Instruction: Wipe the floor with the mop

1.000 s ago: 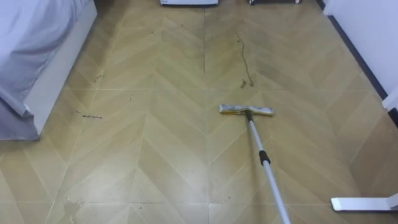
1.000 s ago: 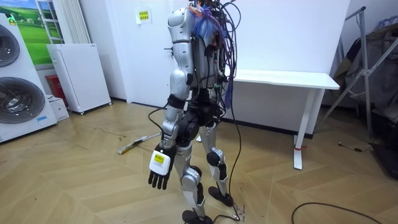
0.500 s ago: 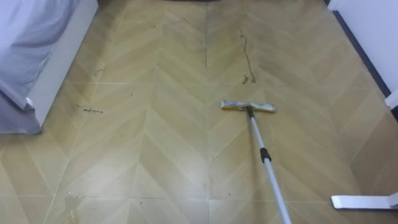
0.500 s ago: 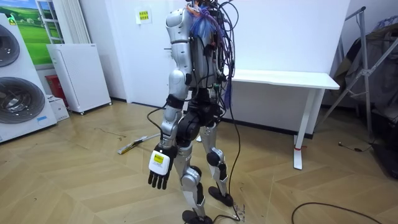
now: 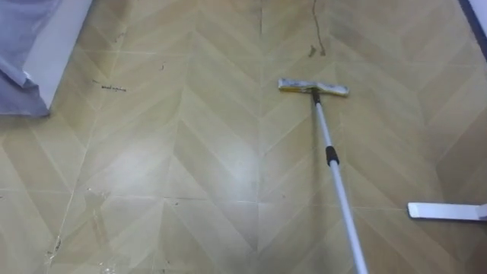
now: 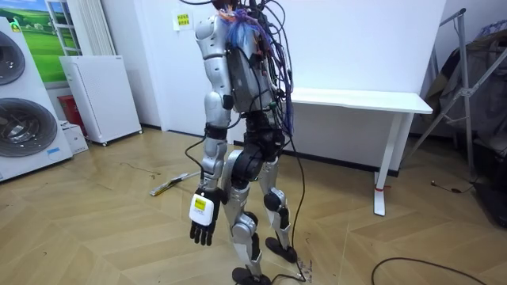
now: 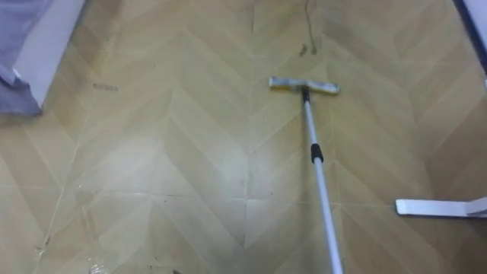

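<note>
Left hand (image 6: 201, 222) hanging, fingers (image 6: 199, 237) slack and empty, mop head (image 5: 313, 87) flat on floor (image 5: 190, 152)

For the mop (image 5: 327, 144), a slim pole (image 5: 347, 213) of bright, smooth metal with a short black collar (image 5: 332, 155), plastic by the look, and a flat head (image 5: 313, 87) of pale, rumpled cloth, matt. Under the mop, a floor (image 5: 190, 152) of wood-look boards in a chevron lay, smooth, with a soft satin sheen and a pale glare left of the pole. Far left of the mop, grey cloth (image 5: 19, 46), soft and matt, draped over a smooth white panel (image 5: 61, 38). Right of the mop, a flat table foot (image 5: 445, 211), white, smooth, painted-looking.
</note>
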Tool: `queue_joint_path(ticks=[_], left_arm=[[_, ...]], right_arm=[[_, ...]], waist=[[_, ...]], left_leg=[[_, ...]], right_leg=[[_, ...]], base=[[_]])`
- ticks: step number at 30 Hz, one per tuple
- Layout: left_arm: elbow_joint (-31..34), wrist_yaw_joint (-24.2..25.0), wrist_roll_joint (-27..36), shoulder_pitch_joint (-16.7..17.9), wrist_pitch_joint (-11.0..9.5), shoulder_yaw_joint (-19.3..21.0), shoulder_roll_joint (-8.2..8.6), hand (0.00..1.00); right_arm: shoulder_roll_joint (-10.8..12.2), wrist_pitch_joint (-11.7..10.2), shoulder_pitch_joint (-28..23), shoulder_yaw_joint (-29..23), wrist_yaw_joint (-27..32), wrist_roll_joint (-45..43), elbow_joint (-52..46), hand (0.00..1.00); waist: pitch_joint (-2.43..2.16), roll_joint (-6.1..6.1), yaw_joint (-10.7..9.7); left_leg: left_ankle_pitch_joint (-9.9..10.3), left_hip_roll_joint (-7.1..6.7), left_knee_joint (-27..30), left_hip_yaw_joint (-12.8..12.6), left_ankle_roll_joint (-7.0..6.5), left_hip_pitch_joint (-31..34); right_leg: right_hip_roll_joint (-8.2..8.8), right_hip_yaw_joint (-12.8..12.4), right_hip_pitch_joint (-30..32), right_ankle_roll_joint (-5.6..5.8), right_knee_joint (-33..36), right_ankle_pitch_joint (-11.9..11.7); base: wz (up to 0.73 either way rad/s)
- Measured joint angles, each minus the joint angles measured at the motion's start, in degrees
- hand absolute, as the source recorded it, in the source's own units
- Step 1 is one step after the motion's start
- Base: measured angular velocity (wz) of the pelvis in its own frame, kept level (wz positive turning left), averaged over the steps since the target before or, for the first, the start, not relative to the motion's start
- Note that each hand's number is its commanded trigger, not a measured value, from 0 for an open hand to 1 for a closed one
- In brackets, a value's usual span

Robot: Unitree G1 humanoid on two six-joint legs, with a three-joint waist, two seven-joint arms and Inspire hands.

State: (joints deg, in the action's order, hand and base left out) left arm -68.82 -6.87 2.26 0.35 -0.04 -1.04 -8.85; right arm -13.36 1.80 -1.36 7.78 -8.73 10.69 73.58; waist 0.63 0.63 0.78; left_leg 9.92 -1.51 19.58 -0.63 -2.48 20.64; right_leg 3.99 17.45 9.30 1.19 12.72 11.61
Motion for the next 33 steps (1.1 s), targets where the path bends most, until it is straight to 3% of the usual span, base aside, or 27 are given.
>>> queue_joint_path(ticks=[4,7,11,16,20,22,24,25,26,27,28,29,30,31,32,33], left_arm=[[0.1,-0.3,2.7,-1.9,-0.5,-3.9,0.35,0.00],[0.1,-0.4,2.8,-2.7,-0.6,-4.8,0.68,0.00],[0.2,-1.0,3.9,-3.4,-1.2,-4.9,0.77,0.00],[0.3,-1.7,6.4,-3.7,-1.4,-6.5,0.19,0.00],[-0.7,-1.9,8.5,-3.7,-0.9,-7.2,-0.26,0.00],[-1.2,-3.1,8.2,-3.6,0.9,-9.3,-1.71,0.00],[-2.0,-3.4,8.3,-3.6,2.5,-9.4,-2.65,0.00],[-2.2,-3.7,8.4,-2.9,3.5,-9.5,-3.24,0.00],[-2.1,-3.9,8.5,-1.5,4.3,-9.9,-3.69,0.00],[-2.2,-4.0,9.0,-0.6,4.6,-10.1,-3.76,0.00],[-2.3,-4.0,10.4,1.0,5.0,-11.2,-3.77,0.00],[-2.4,-3.9,11.3,1.6,5.0,-12.1,-3.78,0.00],[-2.7,-3.8,12.9,1.8,5.0,-14.1,-3.99,0.00],[-2.9,-3.6,13.5,2.1,4.8,-15.2,-4.24,0.00],[-2.9,-3.6,13.9,2.1,4.7,-15.5,-4.30,0.00],[-2.8,-2.9,13.3,1.9,4.8,-15.4,-4.25,0.00]], right_arm=[[0.0,-0.8,2.2,1.1,4.6,1.9,0.1,1.00],[-0.4,-1.7,3.1,2.2,6.2,3.9,0.2,1.00],[-0.2,-1.8,4.3,3.3,7.9,4.8,-0.1,1.00],[-0.1,-2.0,5.2,6.6,10.8,9.5,0.0,1.00],[0.1,-1.9,5.2,7.4,11.7,12.3,1.5,1.00],[0.4,-0.9,5.4,7.8,11.6,14.1,2.6,1.00],[1.1,0.4,7.9,7.2,11.0,14.4,5.2,1.00],[0.9,1.9,10.1,7.0,10.2,13.8,6.9,1.00],[0.4,3.2,12.2,6.6,9.1,13.2,7.7,1.00],[-0.1,4.0,13.5,6.6,8.5,12.9,7.9,1.00],[-1.5,4.6,16.0,6.8,6.9,12.9,7.7,1.00],[-2.2,4.7,17.2,6.9,6.1,13.1,7.7,1.00],[-3.1,4.6,19.3,7.3,4.7,13.8,7.8,1.00],[-3.2,4.6,21.5,7.3,3.8,14.6,7.7,1.00],[-3.1,4.5,22.4,7.3,3.5,15.2,7.5,1.00],[-3.0,4.6,24.0,6.9,2.6,16.1,7.1,1.00]], waist=[[0.90,-1.72,-0.2],[1.00,-2.59,-0.3],[1.02,-2.35,-0.2],[1.09,-2.02,-0.1],[1.15,-1.94,1.8],[1.15,-1.94,3.3],[0.91,-1.06,4.6],[1.00,-0.61,6.0],[0.99,0.06,7.6],[0.95,0.32,8.3],[1.05,0.75,9.0],[1.20,1.16,9.1],[1.24,1.20,9.1],[1.45,1.89,9.3],[1.60,2.34,9.3],[1.79,2.95,9.6]], left_leg=[[-1.0,0.11,0.3,-0.7,-0.55,4.9],[-2.0,-0.09,0.0,-0.9,-0.86,8.1],[-2.4,-0.16,0.5,-0.9,-0.91,11.1],[-2.3,-0.23,4.9,-0.7,-0.82,16.3],[0.5,-0.26,13.2,1.1,0.28,20.9],[3.3,-0.16,20.7,2.9,1.93,24.7],[3.8,0.05,25.1,3.6,3.12,26.7],[3.5,0.68,31.4,4.0,4.05,29.3],[0.7,1.25,43.6,4.2,5.04,33.4],[-2.3,1.21,49.7,4.3,5.26,35.3],[-10.4,0.93,59.3,4.3,6.03,39.2],[-13.6,0.62,63.5,4.3,6.56,41.0],[-13.6,0.03,73.3,3.7,6.55,44.2],[-12.1,-0.75,80.4,3.0,5.44,46.8],[-10.9,-1.04,82.9,2.6,5.35,47.7],[-8.4,-1.25,86.0,1.9,4.84,49.0]], right_leg=[[0.62,-0.2,5.7,0.01,2.1,0.0],[1.30,-0.5,10.0,0.01,4.2,0.2],[1.65,-2.0,14.5,-0.17,7.2,0.5],[1.93,-4.3,20.0,-0.59,13.2,2.9],[1.93,-5.1,24.8,-1.71,22.5,7.1],[1.28,-5.7,28.1,-3.16,30.1,11.1],[0.72,-6.7,30.7,-5.22,34.9,13.8],[0.52,-7.4,32.1,-6.57,38.4,15.2],[-0.22,-8.1,33.0,-8.02,42.4,16.6],[-0.41,-8.5,33.2,-8.49,44.3,17.3],[-0.58,-8.7,33.5,-9.27,47.5,18.6],[-0.67,-8.6,33.5,-9.70,48.7,19.1],[-0.78,-8.6,33.6,-10.29,50.5,19.9],[-0.78,-8.6,33.5,-10.46,51.2,20.0],[-0.77,-8.6,33.4,-10.48,51.2,20.0],[-0.71,-8.7,33.2,-10.50,51.0,20.0]], base=[[0.04],[-0.01],[-0.04],[0.10],[0.13],[0.22],[0.11],[-0.40],[-0.64],[-0.84],[-0.57],[-0.38],[-0.05],[0.04],[0.10],[0.07]])
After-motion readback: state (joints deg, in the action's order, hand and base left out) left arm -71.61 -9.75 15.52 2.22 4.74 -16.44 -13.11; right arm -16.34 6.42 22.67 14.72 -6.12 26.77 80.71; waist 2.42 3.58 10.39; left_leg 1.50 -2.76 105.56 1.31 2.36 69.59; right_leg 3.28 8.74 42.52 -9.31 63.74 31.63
